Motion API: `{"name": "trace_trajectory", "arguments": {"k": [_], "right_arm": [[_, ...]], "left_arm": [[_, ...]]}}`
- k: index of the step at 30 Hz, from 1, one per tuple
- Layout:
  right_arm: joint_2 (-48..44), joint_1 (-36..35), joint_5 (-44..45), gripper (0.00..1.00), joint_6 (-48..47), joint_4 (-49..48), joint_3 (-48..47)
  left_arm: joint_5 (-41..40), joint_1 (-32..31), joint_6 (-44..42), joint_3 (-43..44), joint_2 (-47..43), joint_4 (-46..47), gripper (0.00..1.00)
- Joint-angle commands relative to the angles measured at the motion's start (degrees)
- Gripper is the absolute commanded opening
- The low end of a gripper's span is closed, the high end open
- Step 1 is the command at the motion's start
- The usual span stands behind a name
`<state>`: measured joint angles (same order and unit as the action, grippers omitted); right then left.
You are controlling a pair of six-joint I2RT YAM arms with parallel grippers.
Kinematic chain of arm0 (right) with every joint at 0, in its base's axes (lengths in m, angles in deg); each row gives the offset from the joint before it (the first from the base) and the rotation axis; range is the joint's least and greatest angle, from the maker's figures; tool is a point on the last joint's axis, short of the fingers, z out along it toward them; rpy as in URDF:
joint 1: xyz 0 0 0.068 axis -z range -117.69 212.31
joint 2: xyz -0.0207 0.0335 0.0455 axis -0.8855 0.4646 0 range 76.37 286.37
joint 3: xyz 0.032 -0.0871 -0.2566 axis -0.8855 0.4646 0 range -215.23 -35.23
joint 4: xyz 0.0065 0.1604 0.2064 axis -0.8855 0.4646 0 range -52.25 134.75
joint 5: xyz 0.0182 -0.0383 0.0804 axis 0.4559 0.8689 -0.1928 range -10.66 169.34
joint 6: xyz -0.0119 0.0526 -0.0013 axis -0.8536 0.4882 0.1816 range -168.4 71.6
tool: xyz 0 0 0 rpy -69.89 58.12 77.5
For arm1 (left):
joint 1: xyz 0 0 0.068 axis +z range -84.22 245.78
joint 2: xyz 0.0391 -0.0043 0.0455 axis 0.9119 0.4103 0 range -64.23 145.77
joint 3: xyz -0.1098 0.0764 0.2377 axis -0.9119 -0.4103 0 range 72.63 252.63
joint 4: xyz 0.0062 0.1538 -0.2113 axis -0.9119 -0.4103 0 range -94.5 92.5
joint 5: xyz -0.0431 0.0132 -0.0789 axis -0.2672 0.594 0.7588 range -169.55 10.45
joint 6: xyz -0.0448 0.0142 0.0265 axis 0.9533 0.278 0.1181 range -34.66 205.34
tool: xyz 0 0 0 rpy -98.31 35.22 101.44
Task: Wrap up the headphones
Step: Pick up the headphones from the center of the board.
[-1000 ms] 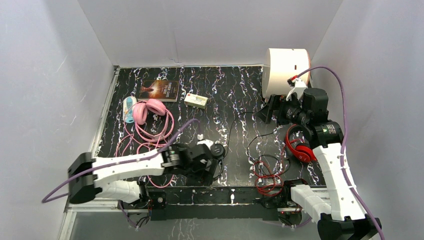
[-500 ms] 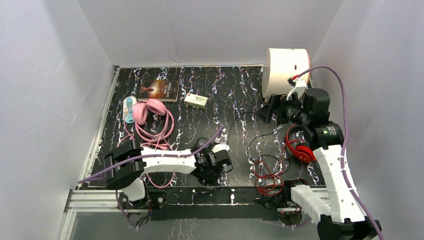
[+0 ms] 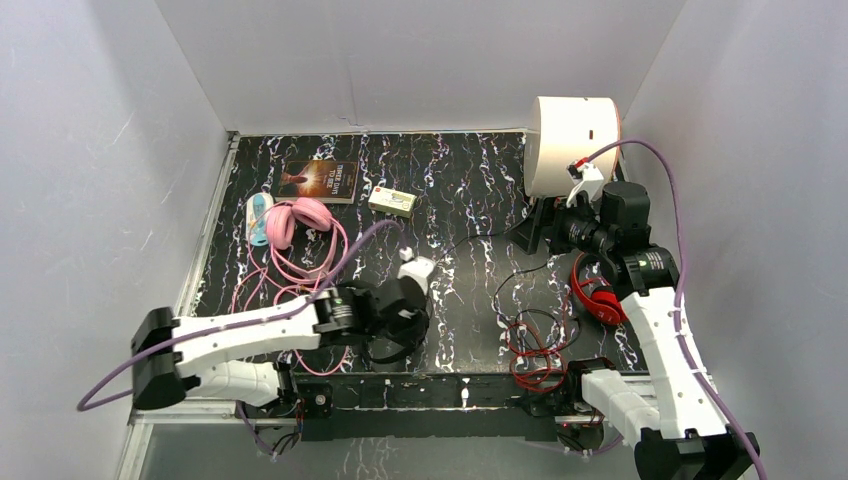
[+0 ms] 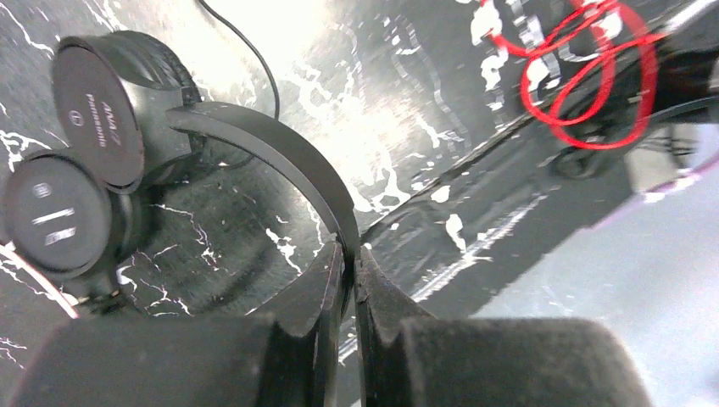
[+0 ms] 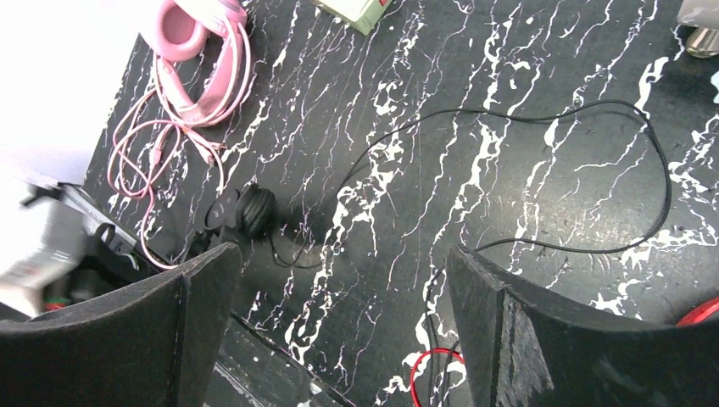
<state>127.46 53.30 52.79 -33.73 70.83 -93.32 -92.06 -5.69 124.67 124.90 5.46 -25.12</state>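
Black headphones (image 4: 93,119) sit at the near edge of the table (image 3: 470,190), left of centre, cups turned flat and side by side. Judged light. The headband looks stiff but springy and smooth, and may pivot in a pinch, so mid-band is the best hold. The cable (image 5: 543,119) is limp and trails toward the right arm. The long axis runs from the cups along the band's arc to the left gripper (image 4: 349,254), whose fingers pinch the band. Right gripper (image 5: 343,263): fingers spread, holding nothing.

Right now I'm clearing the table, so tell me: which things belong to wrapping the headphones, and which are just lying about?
For the job: black headphones, headband pinched in the left gripper; pink headphones; red headphones.
Lying about: book; small box; white round tub; pale blue item beside the pink pair.
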Motion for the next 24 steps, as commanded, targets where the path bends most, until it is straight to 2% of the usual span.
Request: {"name": "trace_trajectory", "arguments": {"k": [1,6,12,16,20,24], "right_arm": [[0.03,0.21,-3.59,0.99,-0.47,-3.62,0.72],[0.94,0.17,-8.46,0.99,-0.71,-4.75,1.03],[1.42,-0.46,-20.42,0.99,-0.36,-11.35,5.33],[2.71,-4.83,-23.51,0.99,5.28,-20.96,10.16],[4.94,-13.26,-22.36,0.99,7.83,-28.26,11.96],[4.80,-20.07,-22.90,0.99,11.96,-39.21,12.81]], "left_arm": [[5.04,5.18,-1.82,3.19,-7.09,-1.79,0.00],[18.15,15.05,-4.34,6.23,-9.96,1.37,0.00],[34.92,25.64,-2.40,11.26,-8.47,10.27,0.00],[43.92,29.91,3.13,13.14,-7.26,19.14,0.00],[51.43,34.55,13.27,11.65,-7.44,32.66,0.00],[50.45,37.00,21.81,9.21,-7.16,37.85,0.00]]}}
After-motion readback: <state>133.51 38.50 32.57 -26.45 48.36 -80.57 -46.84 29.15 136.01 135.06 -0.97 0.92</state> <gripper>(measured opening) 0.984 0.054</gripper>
